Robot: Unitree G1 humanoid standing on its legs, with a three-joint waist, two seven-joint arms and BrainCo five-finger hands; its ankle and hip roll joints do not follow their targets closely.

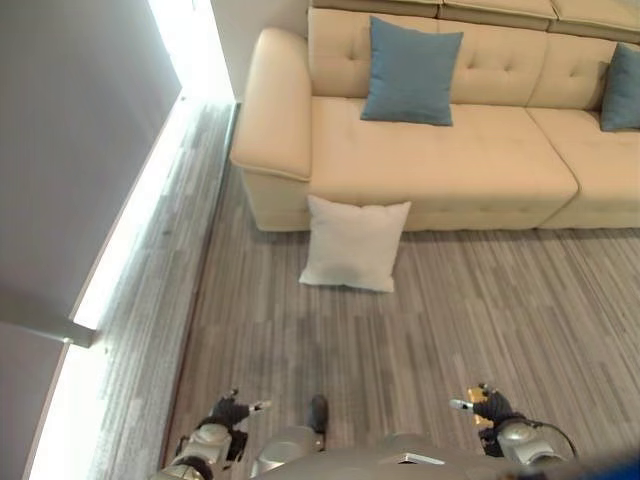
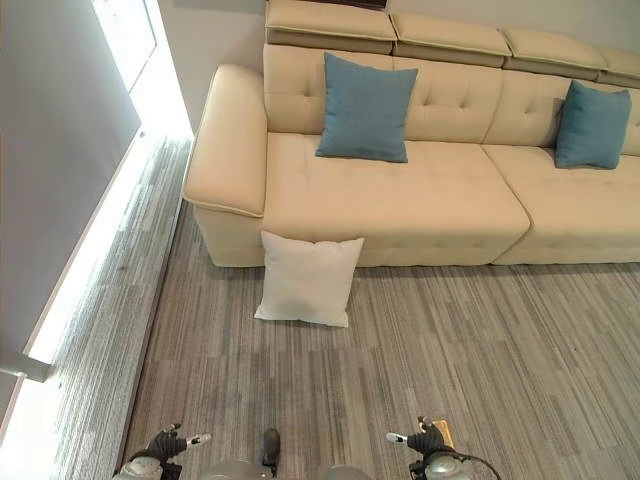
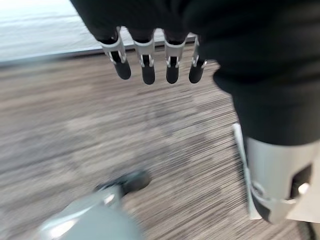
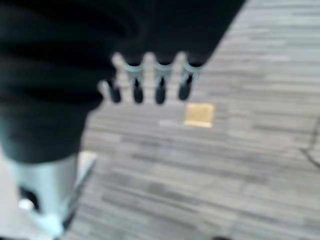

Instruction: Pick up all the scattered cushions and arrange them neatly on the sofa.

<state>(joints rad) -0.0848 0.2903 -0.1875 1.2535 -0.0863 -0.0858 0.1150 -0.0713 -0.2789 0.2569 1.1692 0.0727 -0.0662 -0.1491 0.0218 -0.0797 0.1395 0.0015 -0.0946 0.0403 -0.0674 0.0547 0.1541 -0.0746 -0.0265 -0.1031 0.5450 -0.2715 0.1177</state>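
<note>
Leaning against the sofa [image 2: 400, 200] front, centre-left of the right eye view, the white cushion [image 2: 307, 280] stands on the floor [image 2: 480, 350]. Two blue cushions [image 2: 366, 108] [image 2: 592, 124] already sit on the seat against the backrest. Both hands hang low at the bottom edge, left hand [image 3: 150, 65] and right hand [image 4: 150, 85], fingers straight and relaxed, holding nothing. The white cushion is well apart from them, so a reach from here would likely fall short. It is soft, and a one-handed pinch could let it sag or slip.

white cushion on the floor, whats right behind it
The white cushion stands on the floor against the front of the cream sofa. The patch of sofa front behind it is covered.
</note>
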